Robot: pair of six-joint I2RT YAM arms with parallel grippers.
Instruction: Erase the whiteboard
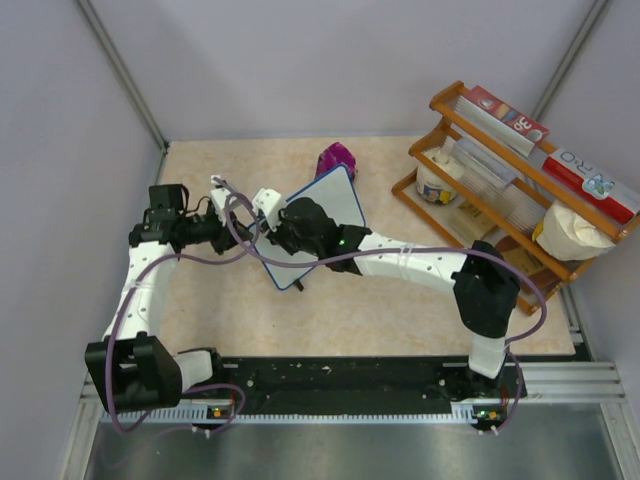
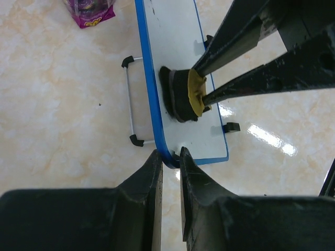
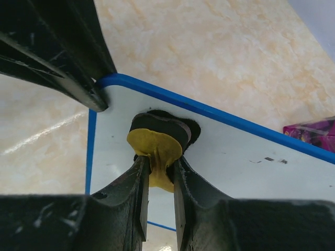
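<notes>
Purple snack bag (image 2: 90, 12) beyond whiteboard (image 2: 178, 63); board nearly clean, faint marks. My right pincer (image 3: 158, 170) pinches yellow-black eraser (image 3: 157, 141) against it; left pincer (image 2: 171, 159) clamps board corner.

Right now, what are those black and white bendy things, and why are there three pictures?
Those are two robot arms bolted to a table. One picture comes from a camera high above them. The other two come from small cameras on the arms' wrists, so each sees its own fingers up close.

The left gripper pinches the corner of the whiteboard, a small white board with a blue frame, and holds it tilted. The right gripper squeezes a little yellow-and-black eraser and presses it against the board's face.

Also on the table are a purple packet behind the board and a wooden rack on the right, holding boxes and tubs.
</notes>
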